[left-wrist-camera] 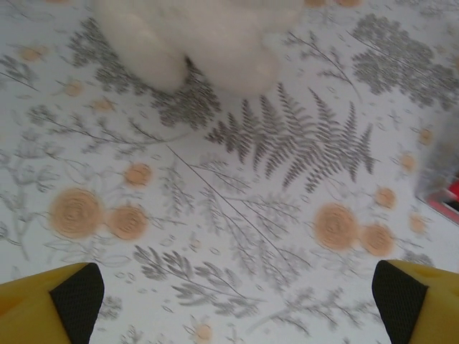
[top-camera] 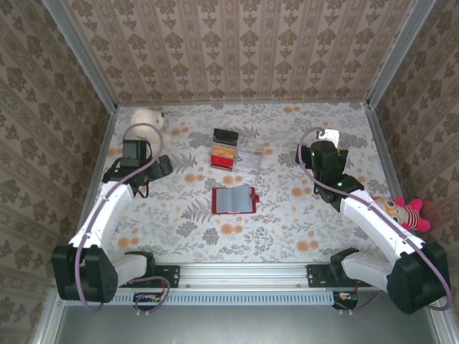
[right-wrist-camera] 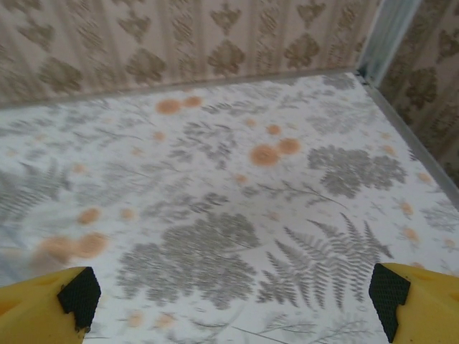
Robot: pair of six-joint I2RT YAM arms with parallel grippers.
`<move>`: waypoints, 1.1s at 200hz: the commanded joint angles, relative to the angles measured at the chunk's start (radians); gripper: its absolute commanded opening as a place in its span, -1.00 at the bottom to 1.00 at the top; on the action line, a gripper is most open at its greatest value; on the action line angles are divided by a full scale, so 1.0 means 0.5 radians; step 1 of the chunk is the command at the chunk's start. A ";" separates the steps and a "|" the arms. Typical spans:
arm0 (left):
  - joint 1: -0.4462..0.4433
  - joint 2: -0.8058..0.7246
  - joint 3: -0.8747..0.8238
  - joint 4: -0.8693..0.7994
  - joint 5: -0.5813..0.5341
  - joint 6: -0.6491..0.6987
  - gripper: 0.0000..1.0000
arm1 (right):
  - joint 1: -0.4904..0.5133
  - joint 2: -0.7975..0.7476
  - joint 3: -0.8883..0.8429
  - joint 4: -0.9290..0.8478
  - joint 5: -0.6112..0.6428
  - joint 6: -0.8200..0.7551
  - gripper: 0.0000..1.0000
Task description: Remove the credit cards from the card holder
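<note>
On the floral table (top-camera: pixel 287 222), the open red card holder (top-camera: pixel 234 200) is lying between and well apart from the left gripper (left-wrist-camera: pixel 237 294) and right gripper (right-wrist-camera: pixel 233 294), both gaping wide and empty, so the credit cards are seemingly all removed already.

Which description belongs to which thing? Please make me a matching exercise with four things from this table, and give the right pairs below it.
Things:
1. card holder
2. plush toy
3. doll
4. clear tray

Descriptions:
a. holds red-and-yellow cards
b. white, in the far left corner
c. red, lying open in the middle
d. pink hair, at the right edge

Pairs: 1-c; 2-b; 3-d; 4-a
</note>
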 commanded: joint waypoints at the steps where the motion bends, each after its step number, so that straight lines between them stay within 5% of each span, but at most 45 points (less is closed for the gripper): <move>1: 0.010 -0.077 -0.165 0.344 -0.351 0.109 1.00 | -0.090 -0.045 -0.220 0.425 0.077 -0.222 1.00; 38: 0.017 -0.139 -0.433 0.891 -0.502 0.373 1.00 | -0.218 0.085 -0.464 0.747 0.096 -0.314 1.00; 75: 0.086 -0.073 -0.618 1.329 -0.419 0.518 1.00 | -0.255 0.304 -0.612 1.075 0.020 -0.429 1.00; 118: 0.139 0.040 -1.021 2.292 -0.076 0.778 1.00 | -0.416 0.429 -0.671 1.450 -0.490 -0.519 1.00; 160: 0.222 0.113 -1.110 2.521 0.107 0.870 1.00 | -0.558 0.600 -0.668 1.686 -0.836 -0.409 1.00; 220: 0.319 0.473 -1.103 2.779 0.236 0.832 1.00 | -0.582 0.838 -0.667 1.856 -0.932 -0.420 1.00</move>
